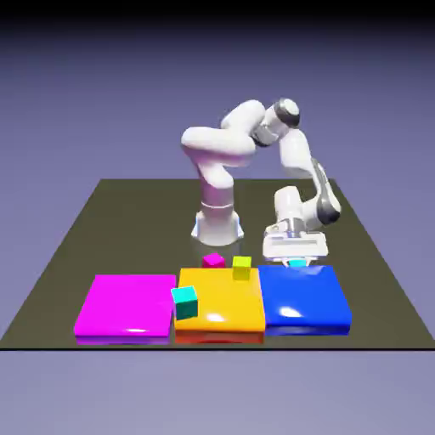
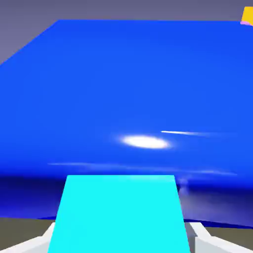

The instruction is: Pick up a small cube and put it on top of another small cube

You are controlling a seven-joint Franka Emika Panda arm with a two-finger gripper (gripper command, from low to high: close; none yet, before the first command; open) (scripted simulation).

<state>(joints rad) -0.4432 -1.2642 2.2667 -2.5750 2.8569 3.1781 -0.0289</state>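
Closed right down on the small cube (image 2: 121, 217) with the end effector (image 1: 295, 252). Pinched it between the two grey fingertips (image 2: 34, 243), one on each flank, with nothing else in the grip. Found it low at the bench (image 1: 93, 246), just beside the far edge of the blue pad (image 2: 128, 89), on the exterior view's right. Couldn't say whether touching that edge or a hair apart. Looked like the grasp step, with no lift made yet.

Plenty to go wrong from here, though. Could have slipped out on the lift if gripped only at the very fingertips. Could have snagged the blue pad's raised lip if carried forward before being raised clear. Risked clipping the yellow-green cube (image 1: 242, 266) or the magenta cube (image 1: 213, 260) on a low sweep across toward the orange pad (image 1: 221, 310), set close together near its far edge. Risked a toppled stack too: landed off-centre, or let go from too high, would likely have tipped off so small a top. Worth noting the teal cube (image 1: 184, 302) at the seam of the orange pad and the magenta pad (image 1: 119, 310), well apart from the end effector.

As for heading: no long axis to speak of, being a cube. Sat flat, top face level, side faces squared to the fingertips, front edge parallel to the blue pad's edge
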